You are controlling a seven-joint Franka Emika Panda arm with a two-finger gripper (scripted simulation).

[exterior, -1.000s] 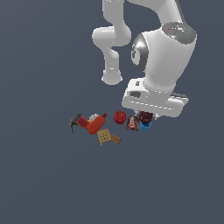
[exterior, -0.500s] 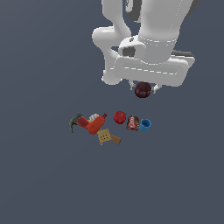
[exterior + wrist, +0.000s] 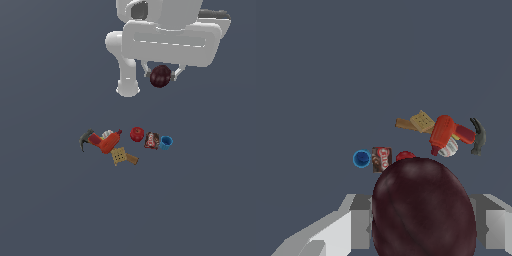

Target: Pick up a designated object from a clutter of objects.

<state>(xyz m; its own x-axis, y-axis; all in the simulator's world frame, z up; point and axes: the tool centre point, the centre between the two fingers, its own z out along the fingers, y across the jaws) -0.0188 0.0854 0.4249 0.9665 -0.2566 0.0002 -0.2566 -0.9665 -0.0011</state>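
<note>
High above the grey floor in the exterior view, a dark maroon, roundish ball (image 3: 160,76) is held in the white gripper (image 3: 161,76), the jaws clamped on either side of it. Well below, the clutter is spread in a row: a dark grey hammer (image 3: 86,139), a red-orange drill (image 3: 109,142), a tan waffle-like square (image 3: 119,155), a bright red ball (image 3: 137,134), a brown packet (image 3: 152,141) and a small blue cup (image 3: 166,142) at the exterior view's right end.

In the wrist view, the maroon ball (image 3: 424,210) is seen large between the pale fingers (image 3: 495,227). The blue cup (image 3: 361,159) is seen from above; nothing can be made out inside it.
</note>
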